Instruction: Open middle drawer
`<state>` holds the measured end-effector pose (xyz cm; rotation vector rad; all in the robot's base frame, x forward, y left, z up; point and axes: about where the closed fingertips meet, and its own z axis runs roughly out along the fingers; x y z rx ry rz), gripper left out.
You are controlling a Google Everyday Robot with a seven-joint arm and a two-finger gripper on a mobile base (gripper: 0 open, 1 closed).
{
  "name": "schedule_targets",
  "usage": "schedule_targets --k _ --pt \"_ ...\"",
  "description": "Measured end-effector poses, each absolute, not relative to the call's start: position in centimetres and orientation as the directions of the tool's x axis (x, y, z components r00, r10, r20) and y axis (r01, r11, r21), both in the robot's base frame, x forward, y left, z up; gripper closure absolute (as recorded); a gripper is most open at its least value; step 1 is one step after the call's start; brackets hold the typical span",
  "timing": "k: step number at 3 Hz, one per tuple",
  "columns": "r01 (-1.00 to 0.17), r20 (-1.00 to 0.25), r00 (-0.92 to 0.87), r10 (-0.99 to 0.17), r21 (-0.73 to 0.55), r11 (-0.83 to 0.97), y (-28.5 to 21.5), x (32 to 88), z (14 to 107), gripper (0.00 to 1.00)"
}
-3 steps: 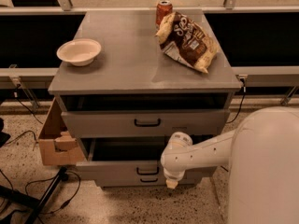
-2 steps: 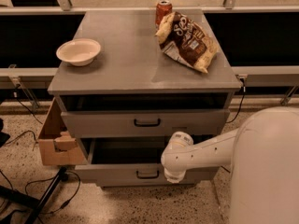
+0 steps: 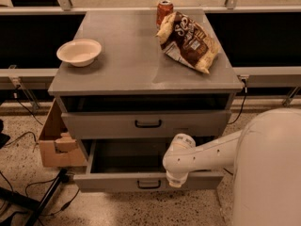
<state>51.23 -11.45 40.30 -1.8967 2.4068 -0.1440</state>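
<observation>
The middle drawer (image 3: 113, 181) of the grey cabinet stands pulled out toward me. Its plain grey inside shows, and its small black bar handle (image 3: 149, 184) is on the front. My gripper (image 3: 175, 179), at the end of the white arm, points down at the top edge of this drawer's front, just right of the handle. The drawer above (image 3: 188, 124), with its own black handle, is out only a little, with a dark gap over it. No drawer shows below the open one.
On the cabinet top (image 3: 131, 65) are a white bowl (image 3: 79, 52), a chip bag (image 3: 188, 41) and a soda can (image 3: 164, 9). An open cardboard box (image 3: 55, 142) stands on the floor at the left, with cables and a stand leg (image 3: 44, 199). My white body (image 3: 270, 173) fills the lower right.
The middle drawer has slid further out toward me and shows more of its inside. The gripper stays at its front edge.
</observation>
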Motion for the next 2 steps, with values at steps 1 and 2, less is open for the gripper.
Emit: schedule_targets --k 1,2 --pt "-0.965 0.000 -0.234 -0.972 -0.119 0.232 -11.4 51.2 40.3 1.00" --pt "-0.962 -0.006 -0.242 -0.970 -0.126 0.241 -11.7 49.3 40.6 1.00"
